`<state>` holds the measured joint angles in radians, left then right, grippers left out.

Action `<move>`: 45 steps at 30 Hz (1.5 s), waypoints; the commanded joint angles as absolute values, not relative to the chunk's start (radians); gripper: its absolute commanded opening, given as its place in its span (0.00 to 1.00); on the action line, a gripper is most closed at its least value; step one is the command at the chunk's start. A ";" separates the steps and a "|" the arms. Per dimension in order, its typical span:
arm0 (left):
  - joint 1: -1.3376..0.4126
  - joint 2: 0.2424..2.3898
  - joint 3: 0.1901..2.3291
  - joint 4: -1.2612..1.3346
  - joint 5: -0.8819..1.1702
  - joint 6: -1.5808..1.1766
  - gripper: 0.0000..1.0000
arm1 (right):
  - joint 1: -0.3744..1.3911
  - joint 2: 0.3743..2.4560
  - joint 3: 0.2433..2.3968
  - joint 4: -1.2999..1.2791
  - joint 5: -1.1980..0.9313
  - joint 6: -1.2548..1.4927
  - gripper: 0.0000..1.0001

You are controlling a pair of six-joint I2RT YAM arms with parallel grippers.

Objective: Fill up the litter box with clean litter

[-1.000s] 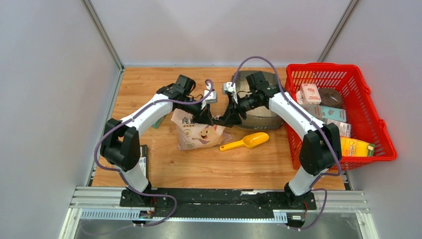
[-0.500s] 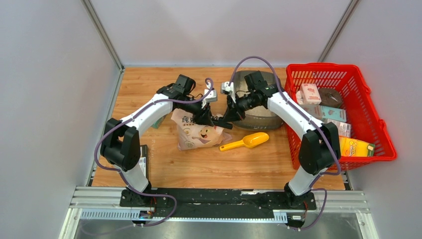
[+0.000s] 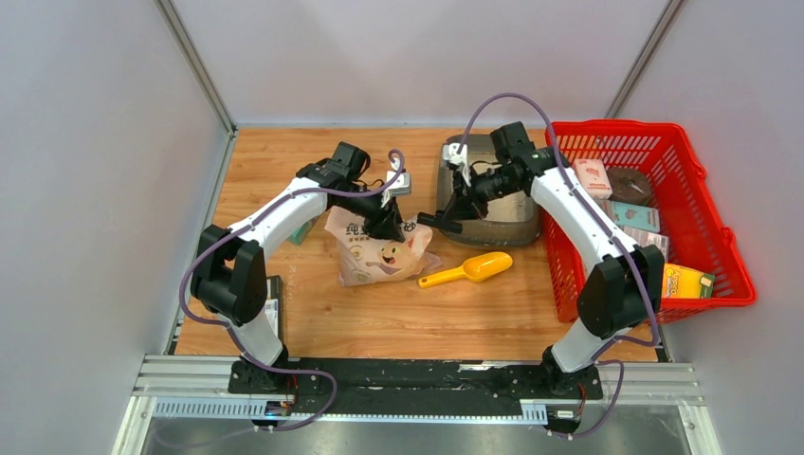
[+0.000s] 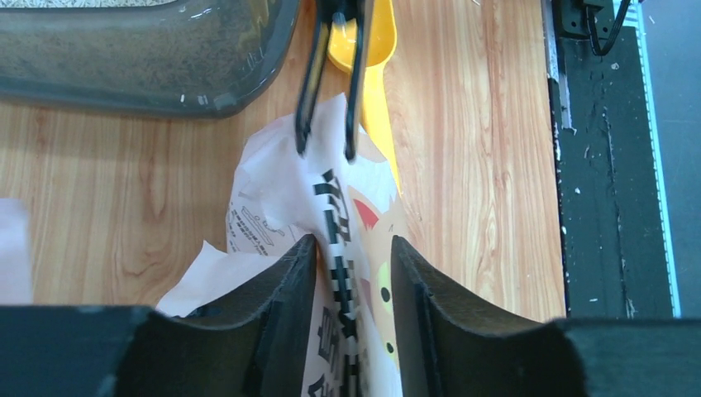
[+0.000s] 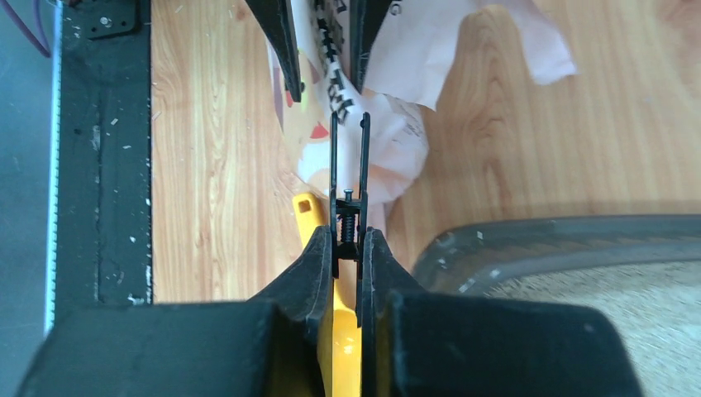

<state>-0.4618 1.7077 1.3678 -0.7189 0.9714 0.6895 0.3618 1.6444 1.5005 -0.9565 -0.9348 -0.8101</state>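
The litter box (image 3: 493,226) sits toward the back of the tabletop (image 3: 275,161), just left of the red basket (image 3: 616,124). Pale litter (image 5: 612,306) lies inside it. To its left a pink-white printed bag (image 3: 379,254) lies on the wood, crumpled top toward the box.

The left claw (image 4: 354,241) is over that bag, fingers apart with the bag's neck running between them. Whether they press it I cannot tell.

The right claw (image 5: 347,236) is closed tight on a thin black clip (image 5: 347,217), held by its spring end. The clip's two prongs point toward the left claw and reach over the bag's torn top corner. Whether any of the bag is pinched between them is unclear.

A yellow scoop (image 3: 471,269) lies flat in front of the box and right of the bag — its handle points toward the bag.
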 commanded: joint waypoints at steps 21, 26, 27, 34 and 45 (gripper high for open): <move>-0.471 1.438 1.177 -0.177 0.648 0.563 0.75 | 0.311 1.611 1.614 -1.040 -0.885 -0.919 0.00; -0.471 1.378 1.181 -0.195 0.692 0.643 0.73 | 0.299 1.603 1.585 -0.990 -0.877 -0.861 0.00; -0.471 1.391 1.193 -0.251 0.768 0.658 0.72 | 0.298 1.601 1.582 -0.983 -0.874 -0.851 0.00; -0.491 1.548 1.339 -0.445 0.956 0.663 0.66 | 0.290 1.586 1.563 -0.943 -0.851 -0.812 0.00; -0.517 1.617 1.401 -0.552 0.962 0.698 0.68 | 0.273 1.565 1.532 -0.934 -0.834 -0.790 0.00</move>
